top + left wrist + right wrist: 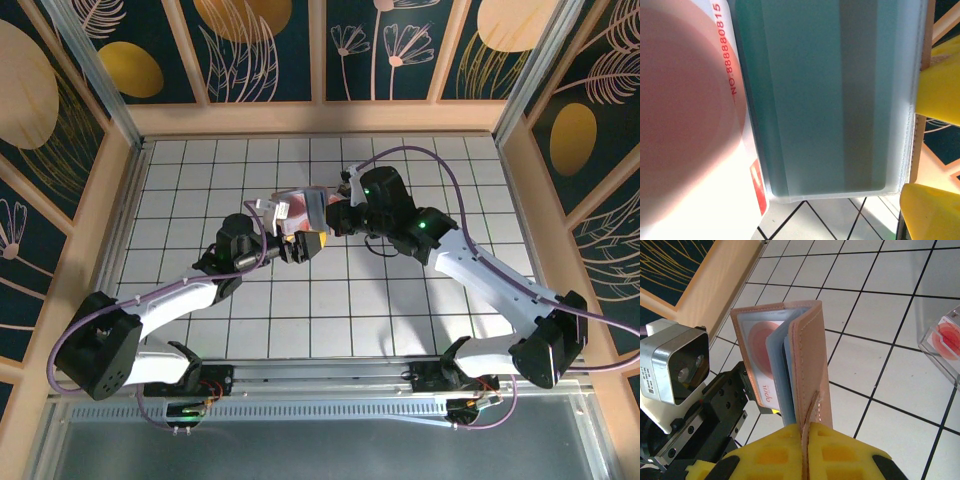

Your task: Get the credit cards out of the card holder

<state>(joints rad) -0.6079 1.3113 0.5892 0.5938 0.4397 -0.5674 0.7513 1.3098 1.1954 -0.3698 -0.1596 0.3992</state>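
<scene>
Clamping card holder [810, 365], seemingly: right tool [805, 442]

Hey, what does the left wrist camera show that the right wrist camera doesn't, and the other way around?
Left wrist: the card holder with its blue-grey inside up close, a red number printed on the white card, and the left gripper with yellow fingers spread wide at the holder's edge. Right wrist: the holder's tan outside, its brown tab pinched in the shut right gripper, the left arm's camera and a clear plastic box on the tiled table. Shared: the holder, the white card with its pink circle, and the table.
</scene>
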